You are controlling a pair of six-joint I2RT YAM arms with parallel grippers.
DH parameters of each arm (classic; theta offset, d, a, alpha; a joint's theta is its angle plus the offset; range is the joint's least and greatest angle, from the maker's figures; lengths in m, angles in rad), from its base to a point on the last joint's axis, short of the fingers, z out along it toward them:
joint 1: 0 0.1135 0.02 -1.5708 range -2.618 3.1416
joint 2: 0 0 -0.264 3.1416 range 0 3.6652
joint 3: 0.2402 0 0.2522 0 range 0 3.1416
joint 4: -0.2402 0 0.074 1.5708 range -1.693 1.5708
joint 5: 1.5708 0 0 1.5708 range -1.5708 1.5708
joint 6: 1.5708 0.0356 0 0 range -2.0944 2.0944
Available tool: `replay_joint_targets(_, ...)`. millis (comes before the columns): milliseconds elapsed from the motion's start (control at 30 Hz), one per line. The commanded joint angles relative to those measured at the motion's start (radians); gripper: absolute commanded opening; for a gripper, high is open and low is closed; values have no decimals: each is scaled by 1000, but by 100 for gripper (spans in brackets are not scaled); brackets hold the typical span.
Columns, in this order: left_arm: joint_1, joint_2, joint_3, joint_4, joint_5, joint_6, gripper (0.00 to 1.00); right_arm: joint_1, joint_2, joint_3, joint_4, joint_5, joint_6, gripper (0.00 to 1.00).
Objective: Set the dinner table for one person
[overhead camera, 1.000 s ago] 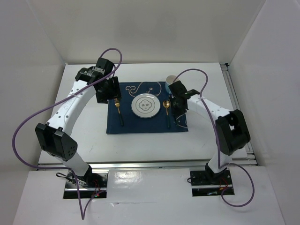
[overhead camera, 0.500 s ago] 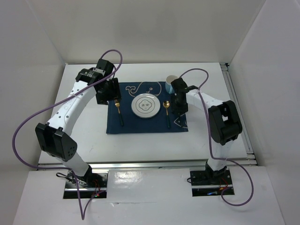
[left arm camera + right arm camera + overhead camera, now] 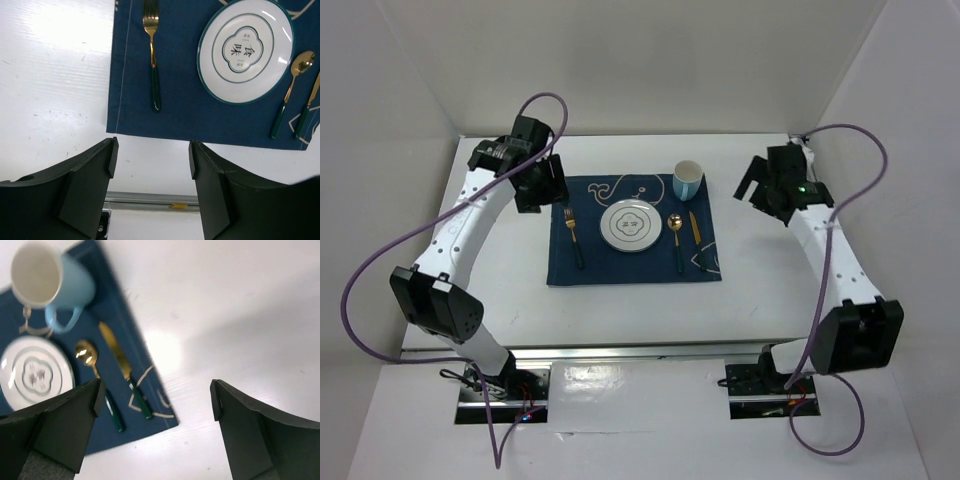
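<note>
The white dinner table (image 3: 620,310) carries a dark blue placemat (image 3: 630,268). On the mat lie a white plate (image 3: 628,226), a gold fork (image 3: 574,236) to its left, and a gold spoon (image 3: 676,240) and knife (image 3: 696,236) to its right. A light blue cup (image 3: 687,180) stands at the mat's back right corner. My left gripper (image 3: 542,188) hovers open off the mat's back left corner, holding nothing (image 3: 152,155). My right gripper (image 3: 760,188) hangs open and empty (image 3: 157,395) over bare table right of the cup (image 3: 50,280) and knife (image 3: 122,367).
White walls enclose the table on the left, back and right. A metal rail (image 3: 830,230) runs along the table's right edge. Both arm bases sit at the near edge, with purple cables looping above each arm.
The right gripper has opened and swung away to the right, off the placemat, and the knife now lies beside the spoon. The left gripper has drawn back slightly to the left.
</note>
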State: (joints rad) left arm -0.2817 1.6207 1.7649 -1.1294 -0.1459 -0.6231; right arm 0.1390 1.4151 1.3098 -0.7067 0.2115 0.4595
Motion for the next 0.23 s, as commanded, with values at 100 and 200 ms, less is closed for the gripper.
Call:
replay_joint_targets(100, 30, -41, 47, -17, -35, 42, 76, -93, -186, -118, -22, 16, 103, 99)
replay_joint_targets(200, 52, -51, 47, -17, -17, 42, 76, -113, -240, -159, -13, 6, 91, 99)
